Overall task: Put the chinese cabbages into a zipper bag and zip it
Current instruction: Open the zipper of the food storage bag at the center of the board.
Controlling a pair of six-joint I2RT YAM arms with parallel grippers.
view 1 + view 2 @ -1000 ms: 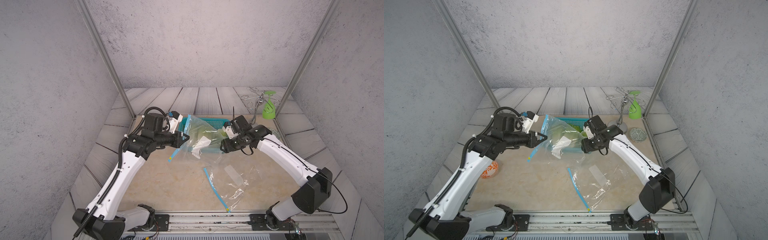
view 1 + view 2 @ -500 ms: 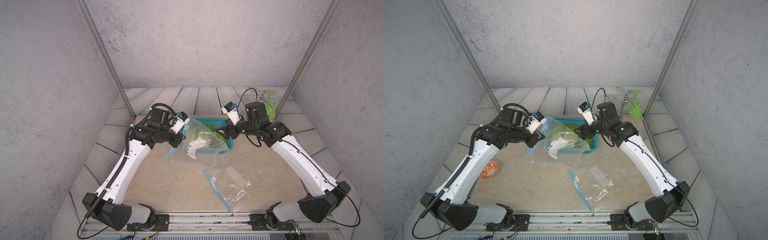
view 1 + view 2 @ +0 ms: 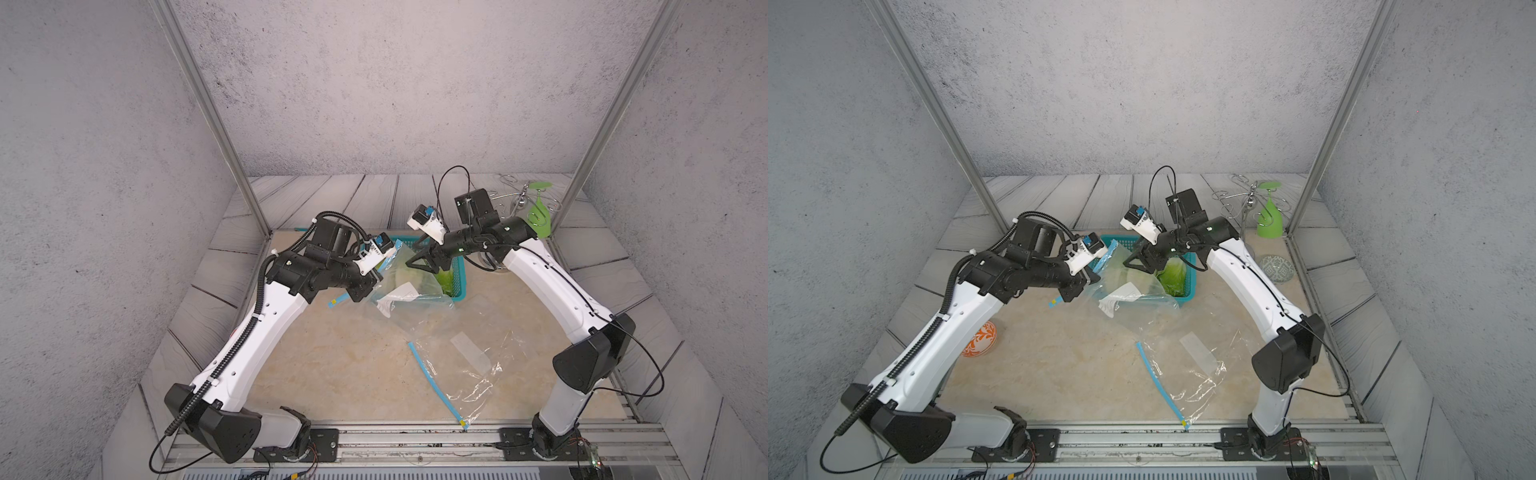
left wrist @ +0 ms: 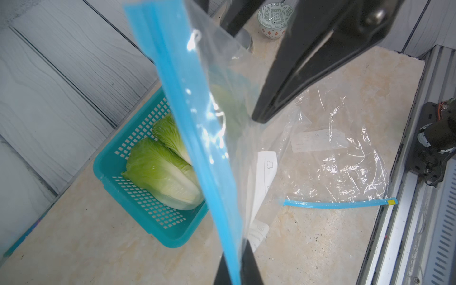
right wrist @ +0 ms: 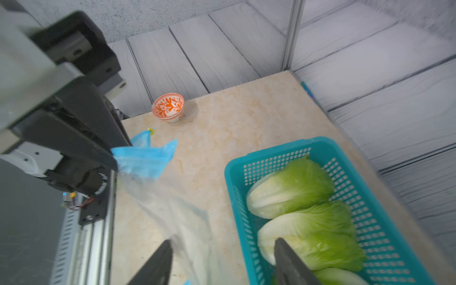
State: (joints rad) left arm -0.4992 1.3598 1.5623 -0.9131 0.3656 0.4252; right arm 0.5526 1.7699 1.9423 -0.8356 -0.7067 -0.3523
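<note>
In both top views, the left tool (image 3: 371, 281) was clamped shut on the blue zip edge of a clear zipper bag (image 3: 409, 293) held up over the counter (image 3: 332, 365), while the right tool (image 3: 424, 266) hovered with its fingers apart by the teal basket (image 3: 459, 286) at the far middle. The left wrist view showed the bag's blue strip crossing in front of two chinese cabbages (image 4: 162, 172) lying in the basket. The right wrist view showed three heads side by side in the basket, with one spread finger over the bag's film and the other in front of a cabbage.
</note>
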